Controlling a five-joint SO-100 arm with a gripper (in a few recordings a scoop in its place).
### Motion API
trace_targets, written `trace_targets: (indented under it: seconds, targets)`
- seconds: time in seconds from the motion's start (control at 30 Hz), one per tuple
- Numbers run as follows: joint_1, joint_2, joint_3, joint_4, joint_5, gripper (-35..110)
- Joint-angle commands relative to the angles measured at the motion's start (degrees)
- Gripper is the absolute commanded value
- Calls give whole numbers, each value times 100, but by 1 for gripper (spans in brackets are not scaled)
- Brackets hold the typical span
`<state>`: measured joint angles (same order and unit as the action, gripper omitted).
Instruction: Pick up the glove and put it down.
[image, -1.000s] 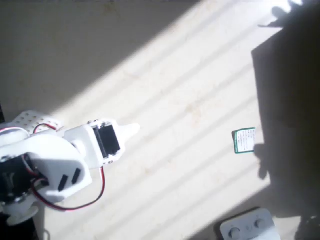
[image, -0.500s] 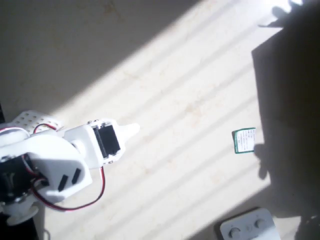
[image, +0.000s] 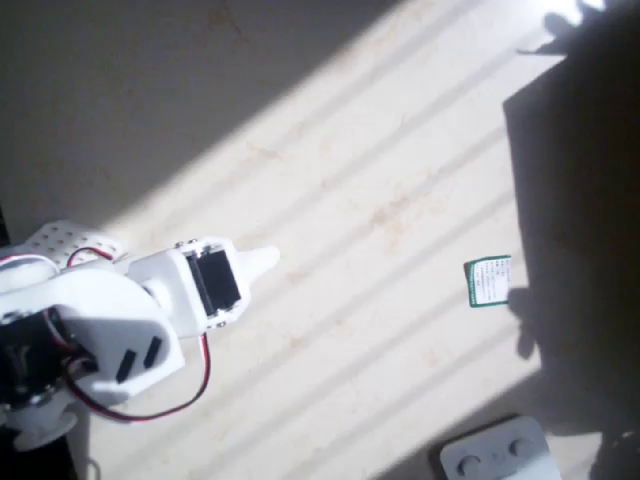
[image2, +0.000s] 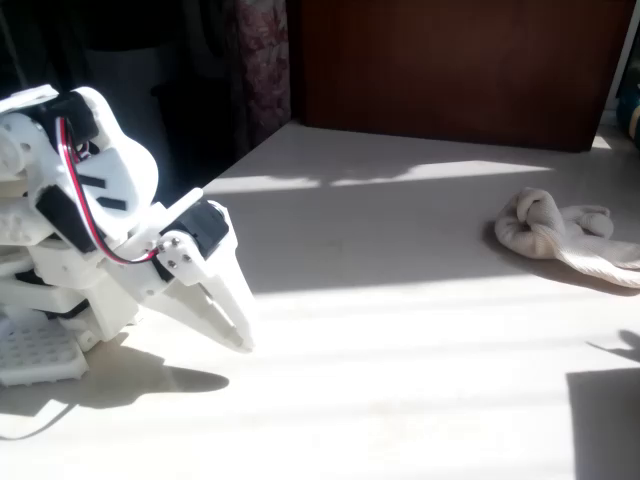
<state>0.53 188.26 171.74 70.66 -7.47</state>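
One glove (image2: 562, 236) lies on the table (image2: 400, 330) at the right side of the fixed view, a little above the middle, crumpled into a loose heap with its knotted-looking end toward the left and the rest running off to the right edge. It is cream fabric and looks soft and light, so it should fold and sag when lifted, and it will not break; the thick bunched part at the left seems the best place to take hold, because a pinch there would catch several layers. One white arm rests at the left side of the frame, well apart from the glove, and its gripper (image2: 236, 325) points down toward the table with the fingers drawn together, almost closed, and holding nothing. In the overhead view the gripper (image: 262, 260) shows at the left, one small green-and-white card (image: 488, 281) lies at the right, and one white device with round buttons (image: 497, 455) is at the lower edge.
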Motion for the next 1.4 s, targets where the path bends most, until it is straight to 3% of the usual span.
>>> trace_targets:
  seconds: [0.0,0.7,1.07,1.37]
  targets:
    - [53,0,-18,-44,-44,1]
    - [9,-237,-1178,-413,18,1]
    - [-18,-3902,-4430,-475,-53,1]
    - [-1187,-7031,-7014,-1310,-53,1]
